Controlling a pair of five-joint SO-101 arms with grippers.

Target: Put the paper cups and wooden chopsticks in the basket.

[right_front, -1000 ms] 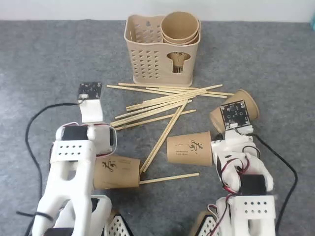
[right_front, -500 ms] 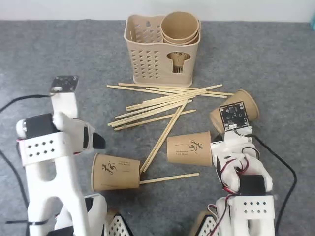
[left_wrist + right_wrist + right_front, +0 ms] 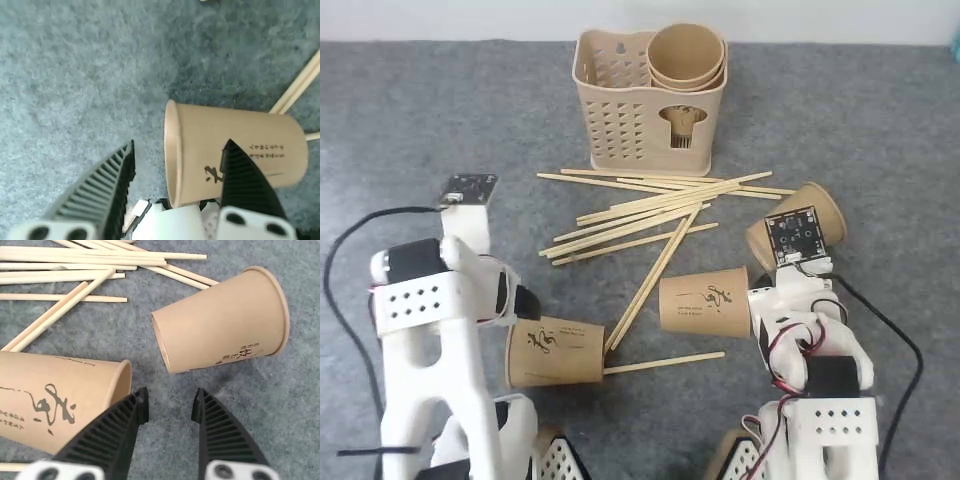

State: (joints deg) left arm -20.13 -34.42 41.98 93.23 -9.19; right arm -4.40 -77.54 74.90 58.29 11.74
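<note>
The left claw (image 3: 180, 146) is spread apart, hanging over the mouth end of a lying cup (image 3: 200, 135), gripping nothing. The right claw (image 3: 170, 395) is also apart and empty, above the desk (image 3: 165, 375). A second cup (image 3: 50, 400) lies just beside one finger and a third cup (image 3: 220, 335) just ahead. Beyond lie scattered chopsticks (image 3: 650, 210). Farthest off, the basket (image 3: 620, 110) holds stacked cups (image 3: 686, 55).

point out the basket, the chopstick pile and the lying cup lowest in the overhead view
basket (image 3: 620, 130), high view, perforated front wall
chopstick pile (image 3: 660, 201), high view, middle of the bundle
lowest lying cup (image 3: 560, 350), high view, its side wall
</note>
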